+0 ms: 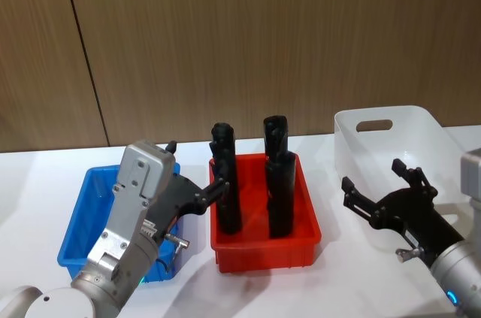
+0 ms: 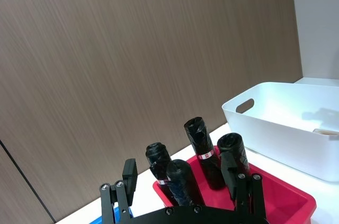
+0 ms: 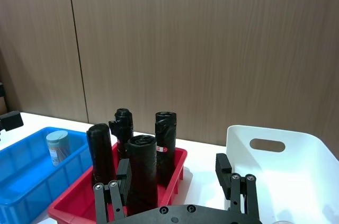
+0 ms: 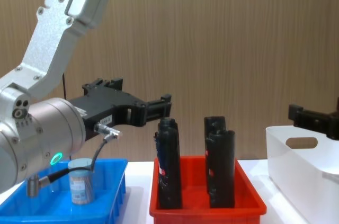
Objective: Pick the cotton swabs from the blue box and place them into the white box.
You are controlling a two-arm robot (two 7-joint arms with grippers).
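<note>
Hovering over the right side of the blue box point(image 1: 79, 216), the left gripper point(image 1: 197, 168) has its claw spread wide with nothing between the fingers, which point right toward the red tray point(image 1: 264, 249); one fingertip sits close to the nearest of the black cylinders point(image 1: 225, 183), though whether they touch cannot be told. One tub of the cotton swabs point(image 4: 82, 180) stands upright inside the blue box, lid up, its label facing the robot, lower than the left gripper and apart from it. The blue box lies at the left of the white table point(image 1: 30, 183), the red tray just beside it in the middle, and the white box point(image 1: 421, 126) at the right, its oval handle cut-out in the far wall. Four black cylinders stand upright in the red tray, two to the left and two to the right. The right gripper point(image 1: 373, 175) is held above the near left part of the white box, its claw also spread and empty, the fingers pointing left and away from the robot.
</note>
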